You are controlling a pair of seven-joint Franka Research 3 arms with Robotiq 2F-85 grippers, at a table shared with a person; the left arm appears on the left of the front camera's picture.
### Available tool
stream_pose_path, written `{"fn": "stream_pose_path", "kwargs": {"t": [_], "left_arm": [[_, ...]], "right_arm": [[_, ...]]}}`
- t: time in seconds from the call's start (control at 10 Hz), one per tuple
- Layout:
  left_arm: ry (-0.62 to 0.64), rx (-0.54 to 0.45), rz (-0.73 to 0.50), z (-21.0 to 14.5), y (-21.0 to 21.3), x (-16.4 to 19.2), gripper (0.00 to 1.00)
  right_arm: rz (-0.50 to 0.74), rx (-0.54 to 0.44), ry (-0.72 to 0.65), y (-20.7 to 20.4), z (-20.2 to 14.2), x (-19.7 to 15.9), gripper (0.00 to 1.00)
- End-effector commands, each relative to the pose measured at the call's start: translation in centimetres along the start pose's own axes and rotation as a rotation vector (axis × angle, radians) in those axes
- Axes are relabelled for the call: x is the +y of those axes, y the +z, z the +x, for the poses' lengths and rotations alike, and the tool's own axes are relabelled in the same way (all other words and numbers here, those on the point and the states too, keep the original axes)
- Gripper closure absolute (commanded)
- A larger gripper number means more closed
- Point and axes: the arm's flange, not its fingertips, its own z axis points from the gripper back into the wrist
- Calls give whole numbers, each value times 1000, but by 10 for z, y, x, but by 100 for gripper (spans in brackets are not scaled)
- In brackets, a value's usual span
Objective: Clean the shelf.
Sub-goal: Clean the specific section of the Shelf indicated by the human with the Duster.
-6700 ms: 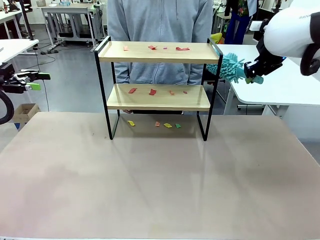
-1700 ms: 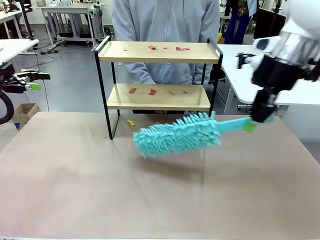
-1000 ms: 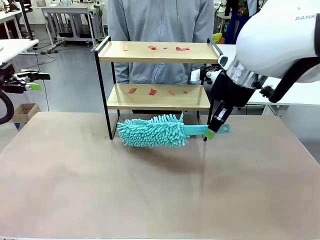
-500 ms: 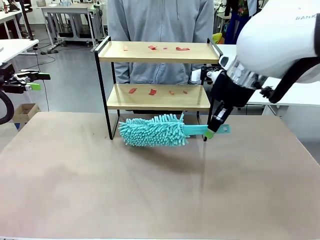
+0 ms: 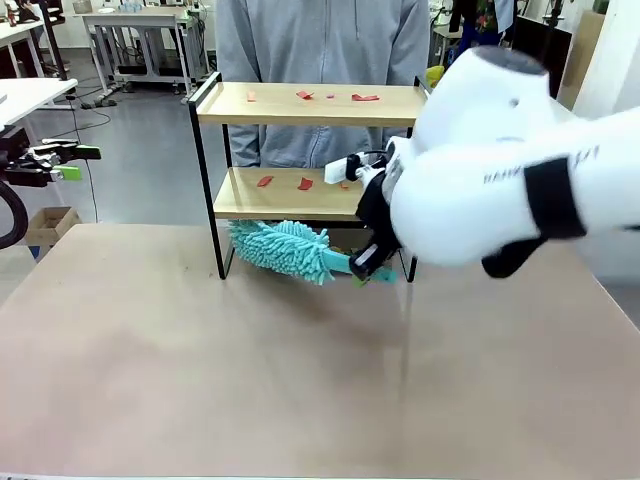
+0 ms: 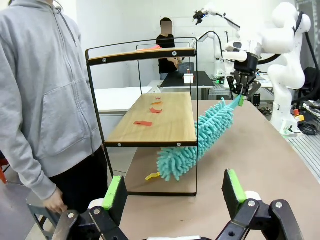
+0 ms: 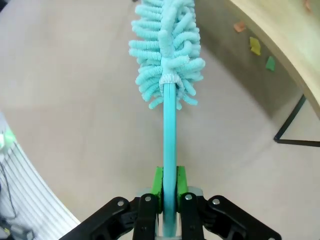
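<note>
The shelf [image 5: 280, 106] stands at the table's far side, with red scraps [image 5: 365, 97] on its top board and more on the lower board [image 5: 265, 181]. My right gripper [image 5: 365, 263] is shut on the handle of a teal fluffy duster [image 5: 283, 248], whose head reaches under the lower board, low over the table. The right wrist view shows the right gripper [image 7: 169, 187] clamped on the handle, the duster head [image 7: 167, 45] ahead, and coloured scraps [image 7: 255, 45] on the table beneath the shelf [image 7: 280, 25]. My left gripper [image 6: 174, 192] hangs open off the table's left [image 5: 78, 162].
A person in a grey hoodie [image 5: 320, 40] stands right behind the shelf. My bulky right arm [image 5: 500, 190] covers the shelf's right post. A yellow scrap [image 6: 151, 175] lies by the duster's tip. White tables stand off to both sides.
My right arm has swung in toward the shelf, and the duster head has slid left and farther under the lower board. The left arm has not moved.
</note>
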Motion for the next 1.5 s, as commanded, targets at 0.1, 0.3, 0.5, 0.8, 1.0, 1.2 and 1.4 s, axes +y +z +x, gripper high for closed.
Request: {"fn": "stream_pose_path", "kwargs": {"t": [0.1,0.3,0.5,0.8,1.0,1.2,1.4], "left_arm": [[-15,9,-8,1,0,-1,0],[-15,9,-8,1,0,-1,0],[-15,9,-8,1,0,-1,0],[-15,9,-8,1,0,-1,0],[-15,9,-8,1,0,-1,0],[-15,9,-8,1,0,-1,0],[-15,9,-8,1,0,-1,0]], "right_arm": [[-88,-87,-117,-32,20,25,87],[-118,-127,-212,-52,34,25,87],[-82,-163,-234,-76,50,20,87],[-76,-108,-192,-43,18,13,87],[-73,-106,-207,-55,22,13,87],[-161,-201,-292,-77,53,39,87],[-180,-275,-352,-91,69,49,87]]}}
